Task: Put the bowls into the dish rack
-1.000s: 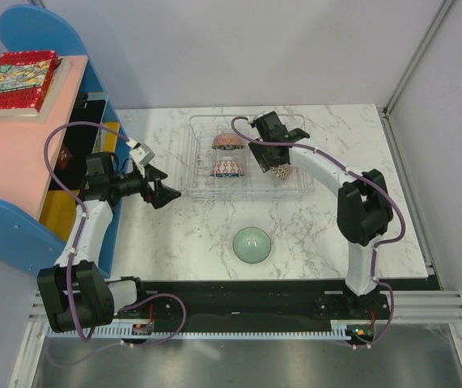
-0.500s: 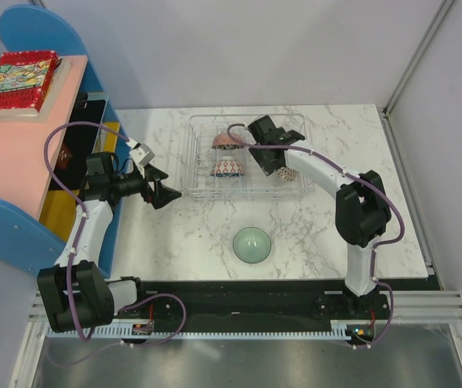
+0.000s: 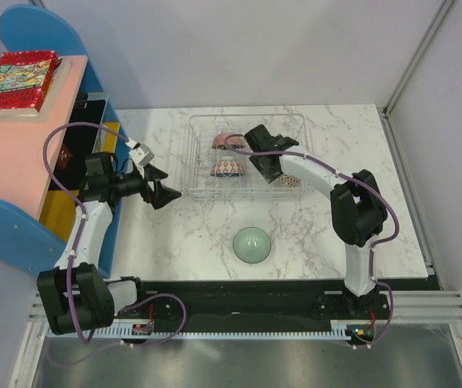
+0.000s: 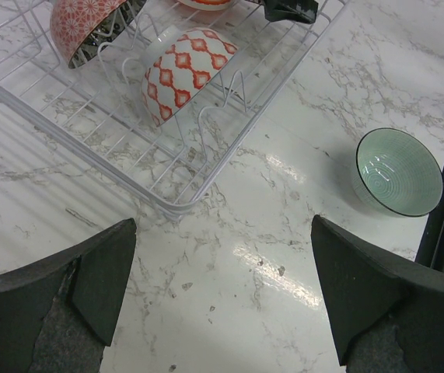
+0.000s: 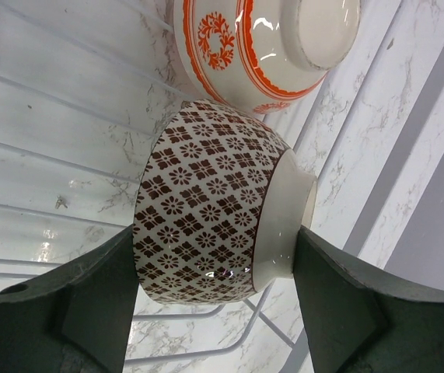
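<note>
Marble table (image 3: 320, 234) fills the cell. A blue and pink shelf unit (image 3: 20, 162) stands at its left edge.

The dish rack (image 3: 201, 158), of thin pale wire, sits on the far half of the table.

My right gripper (image 5: 215, 256) is down inside the rack. Its jaws pinch the brown lattice bowl (image 5: 206, 225), one finger on the patterned side and the other against the foot. The bowl lies on its side over the rack ribs. Only its edge (image 3: 291, 179) shows from above, past the wrist.

My left gripper (image 4: 222, 287) hangs over bare marble by the rack's near left corner, jaws spread wide, nothing between them.

Other bowls in the rack:
- orange-banded white bowl (image 5: 260, 47), tipped on edge, just beside the held one; I cannot tell if they touch
- red-diamond bowl (image 4: 187, 74), on edge between dividers
- orange-red floral bowl (image 4: 89, 27), on edge behind it

The mint-green bowl (image 4: 399, 171) stands upright on the marble, well apart from the rack, on its near side (image 3: 252, 244).
</note>
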